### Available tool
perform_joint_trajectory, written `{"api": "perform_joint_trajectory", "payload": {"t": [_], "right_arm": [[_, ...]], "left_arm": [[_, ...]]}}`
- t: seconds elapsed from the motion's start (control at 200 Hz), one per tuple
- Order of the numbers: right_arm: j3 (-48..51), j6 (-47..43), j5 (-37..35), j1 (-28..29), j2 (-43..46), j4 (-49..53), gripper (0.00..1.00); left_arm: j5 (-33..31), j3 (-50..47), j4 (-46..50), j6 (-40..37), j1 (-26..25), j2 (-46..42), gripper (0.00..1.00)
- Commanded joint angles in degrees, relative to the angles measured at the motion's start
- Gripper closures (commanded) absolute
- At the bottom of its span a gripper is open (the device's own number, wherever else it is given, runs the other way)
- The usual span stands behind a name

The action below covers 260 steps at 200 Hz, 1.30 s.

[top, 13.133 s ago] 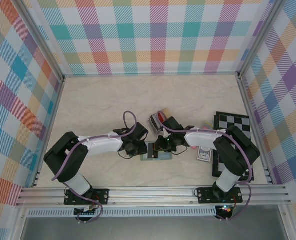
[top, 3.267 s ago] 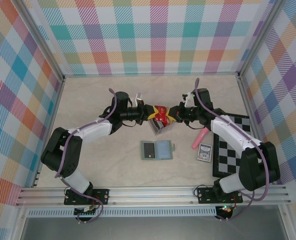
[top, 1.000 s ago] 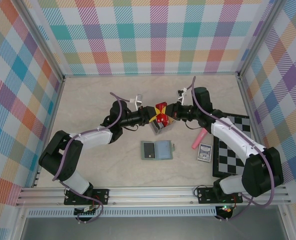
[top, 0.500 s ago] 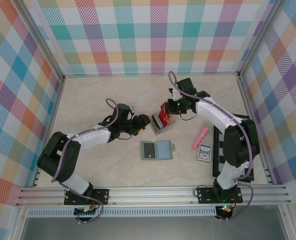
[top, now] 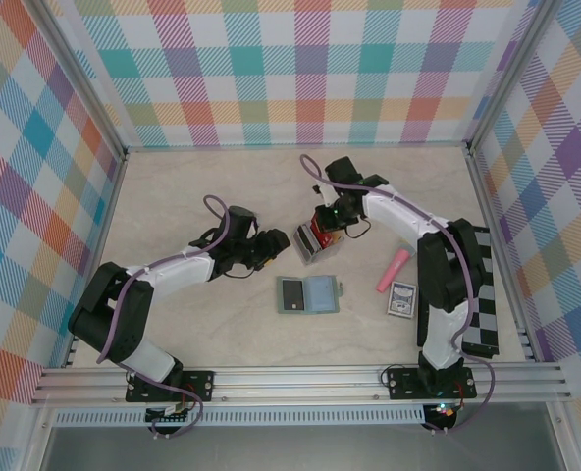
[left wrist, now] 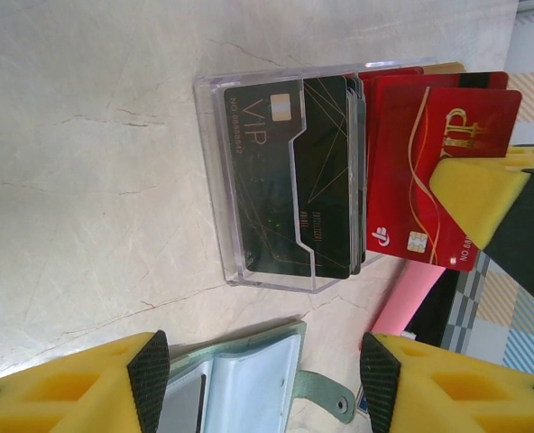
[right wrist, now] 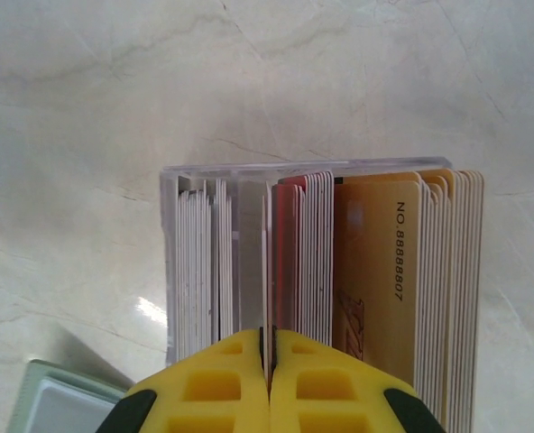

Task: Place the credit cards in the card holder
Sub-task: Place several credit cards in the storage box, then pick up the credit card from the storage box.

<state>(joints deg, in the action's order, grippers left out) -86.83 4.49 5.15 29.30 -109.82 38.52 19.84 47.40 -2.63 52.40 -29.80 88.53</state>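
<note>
Top external view, right gripper [top: 327,224] clamped on a red credit card [left wrist: 398,162] standing in the clear card rack [left wrist: 215,180], left gripper [top: 277,245] open just beside the rack, green card holder [top: 308,294] lying open on the counter [top: 192,196] nearby.

— How does the left arm [top: 173,270] lie?
— Elbow bent, forearm low and stretched toward the middle. The left gripper [top: 273,246] points right, its fingers [left wrist: 150,374] well apart with nothing between them.
— And the right arm [top: 398,209]?
— It reaches far forward, then folds left. The right gripper [top: 325,224] points down, pads [right wrist: 222,383] pressed together, apparently on the thin edge of a red card [left wrist: 420,162]; the wrist view is tight.
</note>
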Motion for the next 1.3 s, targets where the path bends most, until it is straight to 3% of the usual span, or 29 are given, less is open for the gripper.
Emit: {"api": "perform_joint_trajectory", "payload": {"t": [0.0,0.5,0.77,1.035,1.295], "right_arm": [[-2.09,-3.43,-3.96,1.08,-1.21,2.42,0.94],[-3.79,-3.17,-14.45,4.53,-1.27,4.93,0.71],[-5.77,-3.85,-23.31,7.08,-4.11,6.91,0.68],[-7.22,-4.53,-26.73,8.37,-7.24,7.77,0.64],[-6.79,-3.79,-38.07,9.9,-6.32,6.69,0.65]], "left_arm": [[-0.5,0.32,1.41,-1.26,0.8,-1.48,0.4],[-0.3,0.04,1.61,-1.35,0.87,-1.78,0.4],[-0.37,-0.08,1.93,-1.34,0.8,-1.55,0.4],[-0.6,0.06,2.27,-1.51,0.89,-1.68,0.4],[-0.58,0.06,2.28,-1.63,0.9,-1.77,0.4]]}}
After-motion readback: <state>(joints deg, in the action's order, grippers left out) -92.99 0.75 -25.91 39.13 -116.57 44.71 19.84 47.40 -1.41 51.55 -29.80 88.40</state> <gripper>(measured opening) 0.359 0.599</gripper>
